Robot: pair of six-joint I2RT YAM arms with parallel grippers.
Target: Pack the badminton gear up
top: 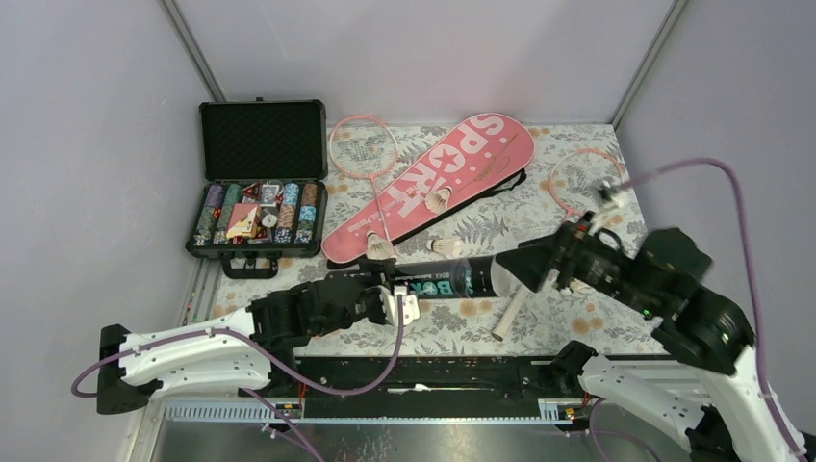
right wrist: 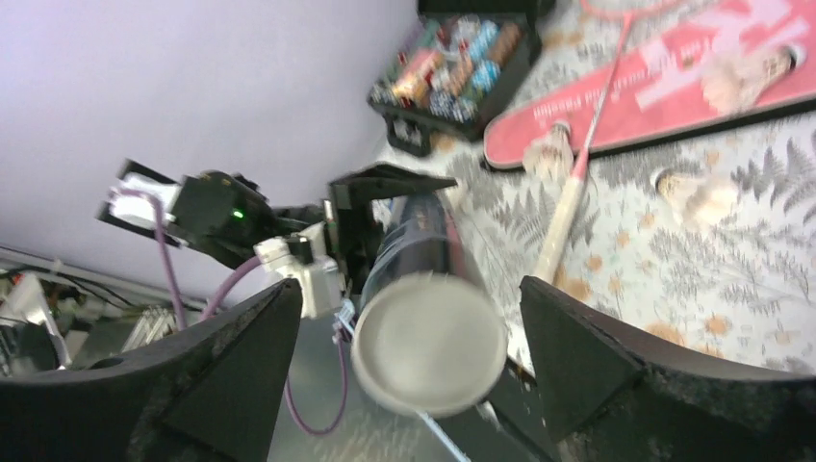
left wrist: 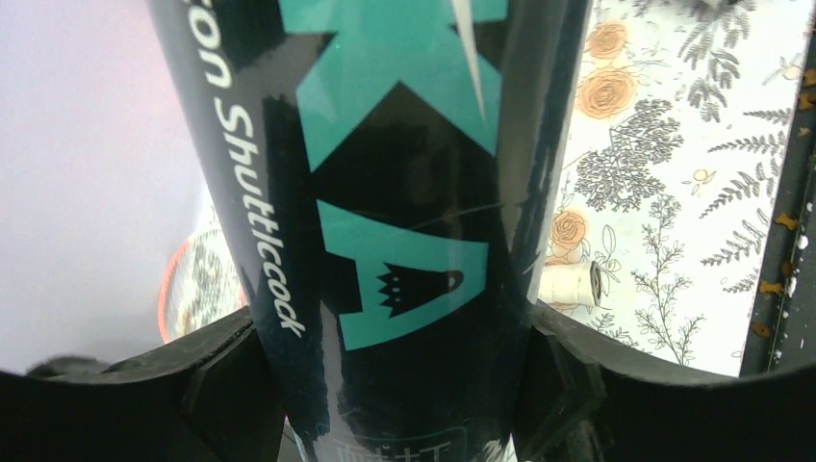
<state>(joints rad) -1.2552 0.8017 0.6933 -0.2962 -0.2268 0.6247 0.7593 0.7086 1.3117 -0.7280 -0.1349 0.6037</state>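
Note:
The long black tube (top: 443, 279) with teal lettering is held up above the table's front. My left gripper (top: 385, 294) is shut on its left part; in the left wrist view the tube (left wrist: 385, 192) fills the space between the jaws (left wrist: 395, 385). My right gripper (top: 520, 265) is open at the tube's right end, with the white cap (right wrist: 429, 342) between its spread fingers (right wrist: 241, 356), not touching. The pink SPORT bag (top: 433, 183) lies behind, with one racket (top: 364, 146) and two shuttlecocks (top: 440, 200) (top: 380, 247) on it. A third shuttlecock (top: 445, 248) lies on the cloth. The second racket (top: 582, 178) lies at the right.
An open black case of poker chips (top: 260, 192) stands at the back left. The second racket's white handle (top: 510, 313) ends just beside the tube's right end, also seen in the left wrist view (left wrist: 573, 284). Grey walls close in the back and sides.

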